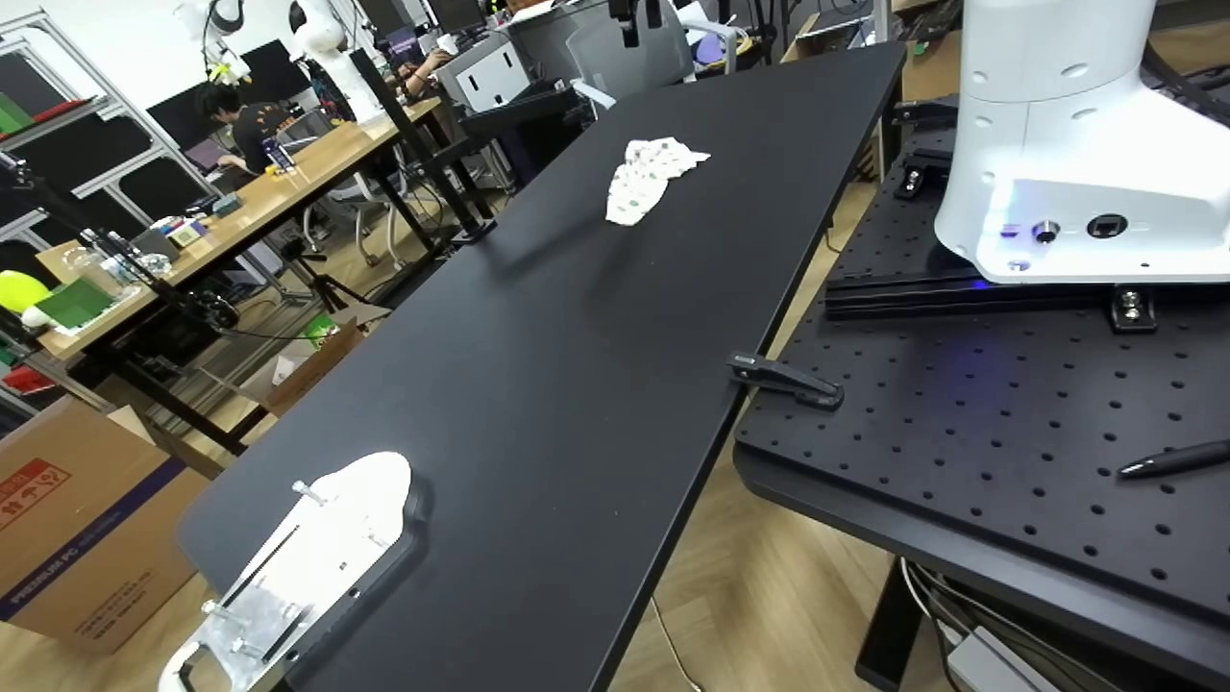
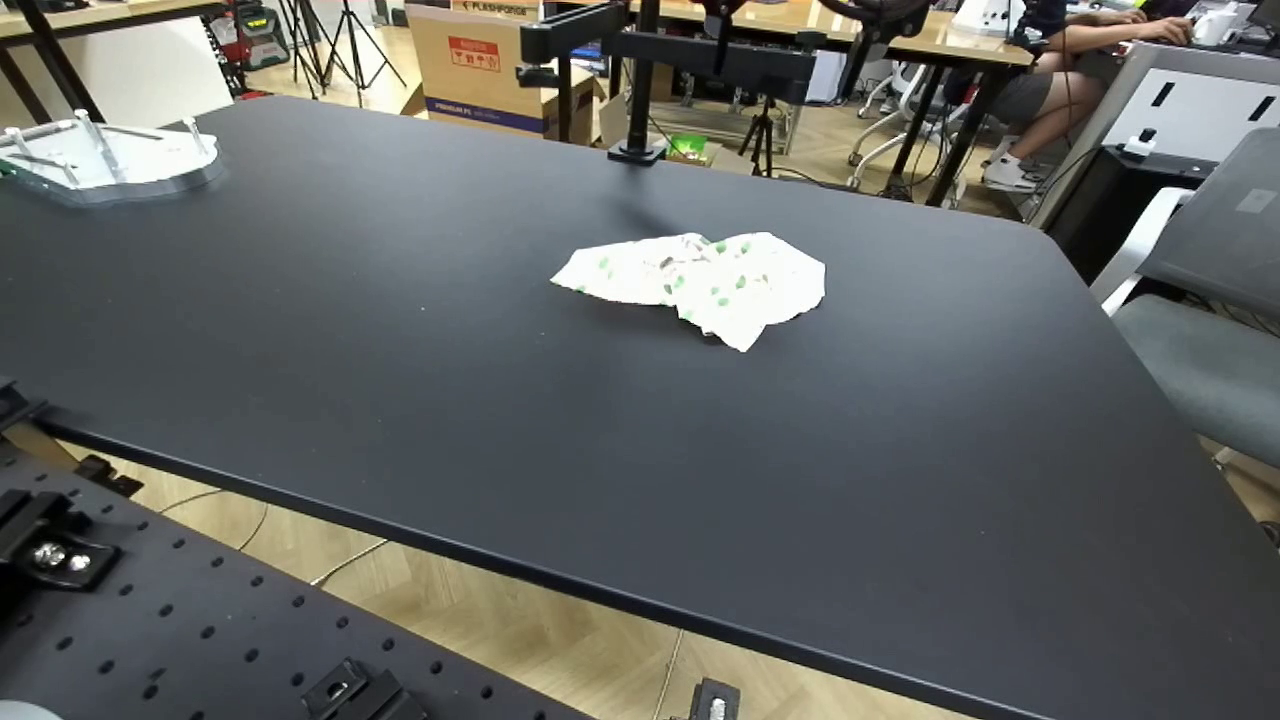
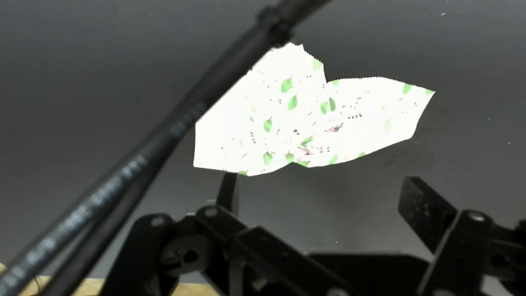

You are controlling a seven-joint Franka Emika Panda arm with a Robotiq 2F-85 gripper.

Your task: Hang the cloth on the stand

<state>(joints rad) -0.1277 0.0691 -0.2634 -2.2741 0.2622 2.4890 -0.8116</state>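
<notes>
Step in hand looks like the pick. Cloth (image 3: 302, 119) lies loose on the surface (image 2: 450, 420), nearer the long edge away from the robot base (image 1: 1076, 144), toward the short edge by the grey chair (image 2: 1210, 360). End effector (image 3: 320, 187): fingers (image 3: 423, 209) well apart, holding nothing, up above the surface. In the wrist view the cloth shows just ahead of the gap; a cable (image 3: 135, 164) hides part of its outline.

To do it well: center the gap on the puckered waist where the two lobes meet, not on a flat lobe; folds there should give more to bite. Come straight down, tips almost at the surface, close slowly so fabric bunches instead of sliding. Too high probably skims or catches one thin ply; too low presses the surface. Then lift straight up, check nothing drags, only then go sideways.

Pegged white board (image 1: 346, 519) near the corner by the cardboard box (image 1: 106, 519), toward the opposite short edge: probably the stand. Black post (image 2: 640, 115) at the long edge away from the base could be meant instead; can't be sure. If it's the board, carry high so hanging ends clear its pegs (image 1: 307, 493), then lower with fabric over them before letting go.
</notes>
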